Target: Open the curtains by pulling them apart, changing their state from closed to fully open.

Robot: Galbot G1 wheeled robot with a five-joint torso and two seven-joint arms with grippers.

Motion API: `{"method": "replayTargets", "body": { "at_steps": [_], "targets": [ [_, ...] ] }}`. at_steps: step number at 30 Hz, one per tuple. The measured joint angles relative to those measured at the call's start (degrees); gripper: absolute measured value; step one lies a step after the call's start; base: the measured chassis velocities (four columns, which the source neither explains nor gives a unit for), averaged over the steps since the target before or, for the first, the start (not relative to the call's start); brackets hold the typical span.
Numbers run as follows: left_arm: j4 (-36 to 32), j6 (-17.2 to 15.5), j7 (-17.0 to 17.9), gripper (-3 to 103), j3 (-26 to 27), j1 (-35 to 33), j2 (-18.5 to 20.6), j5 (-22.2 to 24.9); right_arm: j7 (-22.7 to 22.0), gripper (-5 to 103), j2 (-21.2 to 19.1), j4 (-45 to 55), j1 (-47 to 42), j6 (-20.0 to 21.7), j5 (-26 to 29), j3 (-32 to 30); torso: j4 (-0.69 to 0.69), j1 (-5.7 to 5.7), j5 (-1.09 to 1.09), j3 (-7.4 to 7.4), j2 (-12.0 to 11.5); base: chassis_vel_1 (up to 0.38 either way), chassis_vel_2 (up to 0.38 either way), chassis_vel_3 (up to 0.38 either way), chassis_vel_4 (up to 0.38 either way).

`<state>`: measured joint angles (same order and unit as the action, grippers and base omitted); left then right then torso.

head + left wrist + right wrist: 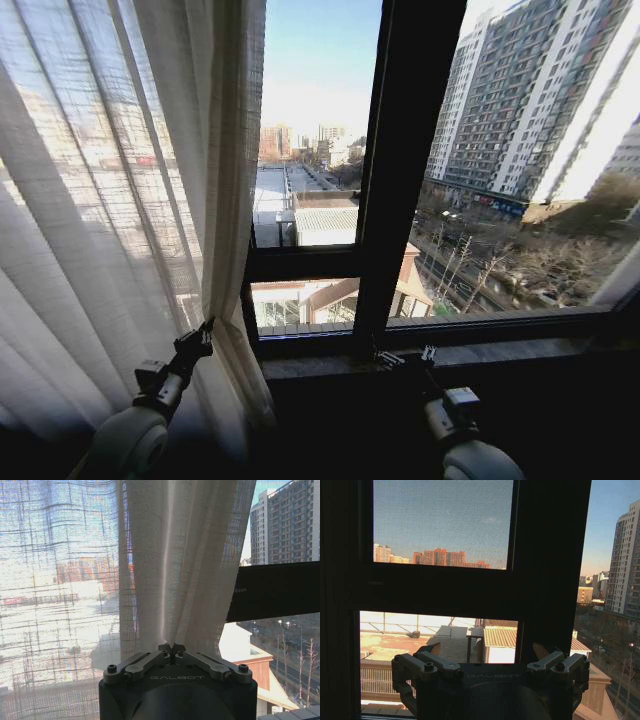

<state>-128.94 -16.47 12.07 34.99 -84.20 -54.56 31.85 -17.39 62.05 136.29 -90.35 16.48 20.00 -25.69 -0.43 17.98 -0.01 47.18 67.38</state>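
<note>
Left gripper [205,331] reaches up and forward from the lower left on a rounded grey arm, jaws closed tight on a pinched fold of the curtain [120,200]; in the left wrist view the left gripper [172,647] has its linkage bars folded in toward the centre and the curtain [185,560] fabric gathers to a point right at the tips. Right gripper [412,359] sits low at centre right, pointing at the window sill [500,352], apart from any fabric; in the right wrist view the right gripper [489,655] has jaws spread wide, nothing between them. Curtain is sheer off-white, open grid weave, long vertical pleats, translucent with buildings showing through; it hangs bunched over the left part of the window, its inner edge near the dark window frame [400,170]. Frame is thick, dark, with a vertical post and a horizontal bar. Beyond the glass: rooftops, tall apartment blocks [530,100], blue sky.
</note>
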Motion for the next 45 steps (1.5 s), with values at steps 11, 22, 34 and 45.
{"method": "replayTargets", "body": {
  "at_steps": [11, 22, 34, 45],
  "targets": [
    [-2.1, 0.0, 0.2, 0, 1.1, -2.2, -1.2, -0.2, 0.1, 100, -0.4, 0.9, -0.7, 0.0, 0.0, -0.1, -0.01, 0.01, 0.04, 0.00, 0.0, 0.360, 0.350, -0.366, -0.346],
    [-3.1, 0.0, 0.4, 0, 1.4, -2.7, -1.3, -0.3, 0.1, 100, -0.4, 1.7, -1.4, 0.0, -0.1, -0.2, -0.02, 0.01, 0.03, 0.00, 0.0, 0.346, 0.359, -0.342, -0.345],
    [-4.1, 0.0, 1.2, 0, 1.7, -3.7, -1.2, -0.2, 0.2, 100, -0.2, 2.1, -2.1, 0.0, -0.5, -0.3, -0.02, 0.01, 0.03, 0.01, 0.0, 0.343, 0.368, -0.358, -0.365],
    [-4.2, 0.0, 1.3, 0, 1.8, -3.8, -1.9, -0.3, 1.0, 100, -0.2, 2.2, -2.4, -0.3, -0.3, 0.0, 0.00, 0.01, 0.00, 0.00, 0.0, 0.336, 0.327, -0.329, -0.324]
  ]
}}
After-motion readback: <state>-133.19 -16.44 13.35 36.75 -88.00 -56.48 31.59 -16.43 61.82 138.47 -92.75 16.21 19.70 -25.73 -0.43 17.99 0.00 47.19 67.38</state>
